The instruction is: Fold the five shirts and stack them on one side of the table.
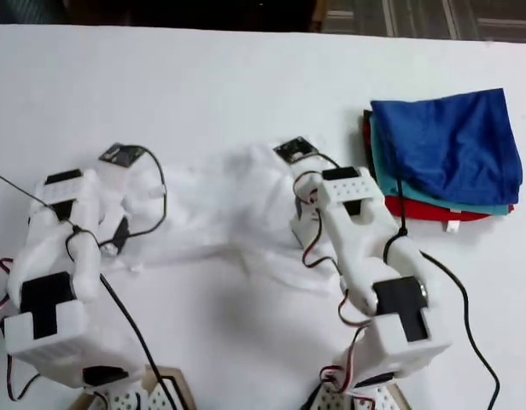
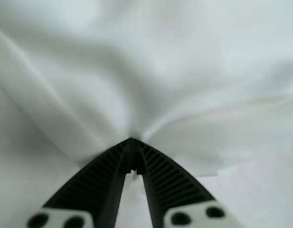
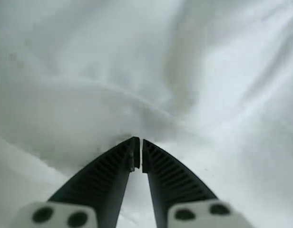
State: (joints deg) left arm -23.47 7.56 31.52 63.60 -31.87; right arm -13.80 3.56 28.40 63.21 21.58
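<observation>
A crumpled white cloth shirt (image 1: 220, 213) looks soft, matt and creased on the smooth, matt white table (image 1: 246, 68). The folded blue cloth shirt (image 1: 451, 141) is matt too, faintly wrinkled. The black plastic left tool (image 2: 132, 145) and right tool (image 3: 138, 147) are matt, with ribbed inner faces.

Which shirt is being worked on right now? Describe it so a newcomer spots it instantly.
On the white table, look between the two arms, left of the stack of folded shirts. The white shirt lies there rumpled, pinched by the left claw and the right claw. Unlike its coloured neighbours, it is white and unfolded.
</observation>
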